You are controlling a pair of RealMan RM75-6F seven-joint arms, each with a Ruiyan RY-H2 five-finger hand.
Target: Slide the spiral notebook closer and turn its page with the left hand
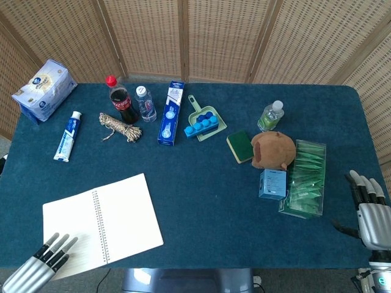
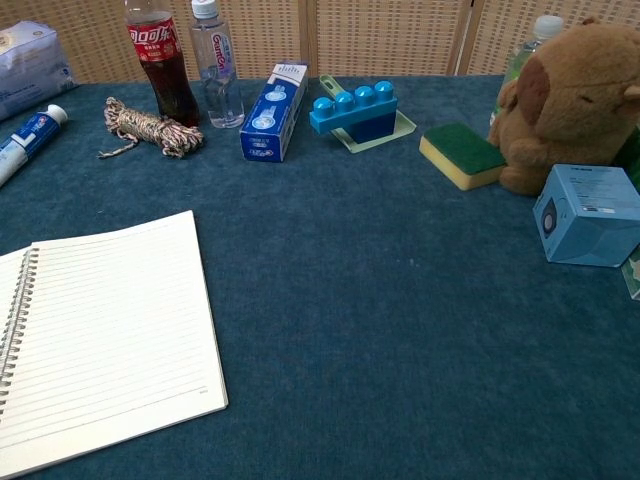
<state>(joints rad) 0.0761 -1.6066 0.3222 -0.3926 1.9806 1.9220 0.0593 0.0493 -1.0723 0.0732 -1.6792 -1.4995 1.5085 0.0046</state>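
The open spiral notebook (image 1: pixel 101 224) lies at the near left of the blue table, white lined pages up; its right page (image 2: pixel 110 335) fills the lower left of the chest view. My left hand (image 1: pixel 38 267) lies at the notebook's near left corner, its fingers straight and spread, their tips over the left page; whether they press on it I cannot tell. My right hand (image 1: pixel 368 206) hovers at the table's near right edge, fingers straight and apart, holding nothing. The chest view shows neither hand.
Along the back stand a tissue pack (image 1: pixel 44 89), toothpaste tube (image 1: pixel 67 135), rope bundle (image 1: pixel 120 127), cola bottle (image 1: pixel 122 99), water bottle (image 1: pixel 145 102), blue box (image 1: pixel 170 112) and dustpan with blue blocks (image 1: pixel 204 120). Sponge (image 1: pixel 240 146), plush toy (image 1: pixel 274 149), small blue box (image 1: pixel 272 184) and green packet box (image 1: pixel 305 177) sit right.
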